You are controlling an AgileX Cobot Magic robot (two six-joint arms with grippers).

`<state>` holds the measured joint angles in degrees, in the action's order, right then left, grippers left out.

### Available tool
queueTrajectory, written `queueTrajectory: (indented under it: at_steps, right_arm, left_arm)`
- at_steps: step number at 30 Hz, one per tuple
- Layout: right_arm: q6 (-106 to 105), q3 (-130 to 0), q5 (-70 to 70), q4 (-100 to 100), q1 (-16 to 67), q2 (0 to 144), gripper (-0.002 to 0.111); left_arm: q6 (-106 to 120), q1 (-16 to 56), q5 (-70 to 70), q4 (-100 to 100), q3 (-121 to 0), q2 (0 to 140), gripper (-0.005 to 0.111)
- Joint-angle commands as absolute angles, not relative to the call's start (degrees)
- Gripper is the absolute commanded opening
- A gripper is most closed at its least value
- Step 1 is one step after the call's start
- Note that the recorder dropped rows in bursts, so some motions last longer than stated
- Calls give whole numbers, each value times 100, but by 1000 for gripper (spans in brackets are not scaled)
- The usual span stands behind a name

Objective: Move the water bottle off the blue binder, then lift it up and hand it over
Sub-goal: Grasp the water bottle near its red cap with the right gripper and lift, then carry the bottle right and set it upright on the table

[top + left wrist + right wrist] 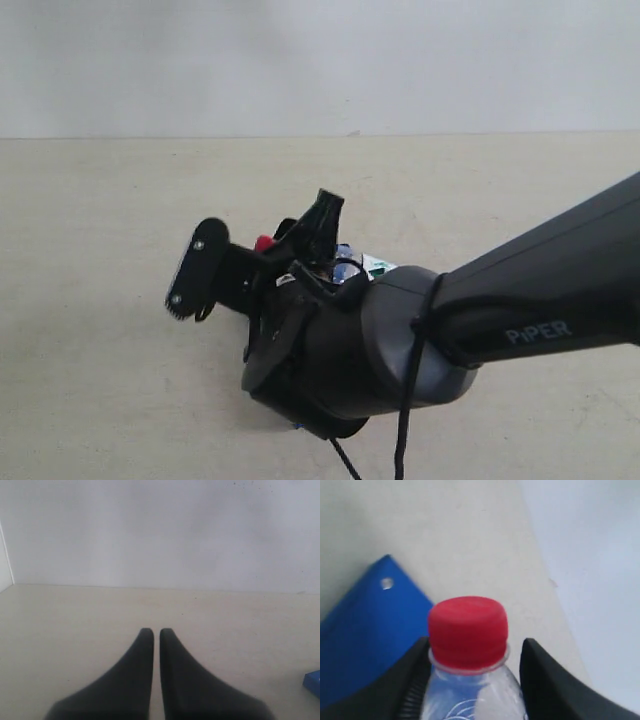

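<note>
Black right claw astride water bottle

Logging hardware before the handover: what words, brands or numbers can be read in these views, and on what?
"PiPER": white lettering on the right arm, seen in the exterior view.
Water bottle label: a green mark and some print show, too small and blurred to read.
Red cap: no text visible.
Blue binder: no text visible.
Left wrist view: none.
</note>
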<state>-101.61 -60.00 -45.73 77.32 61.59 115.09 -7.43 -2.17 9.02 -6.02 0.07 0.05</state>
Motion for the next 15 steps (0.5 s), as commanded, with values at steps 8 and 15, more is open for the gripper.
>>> queueTrajectory:
  at_steps: [8, 15]
  right_arm:
    - [-7690, -6002, -5651, 7271, 5123, 10424, 0]
    - [-6554, -6002, -5401, 7120, 4239, 9890, 0]
  left_arm:
    - [-746, -215, 855, -583, 0, 0, 4]
    - [-746, -215, 855, -583, 0, 0, 4]
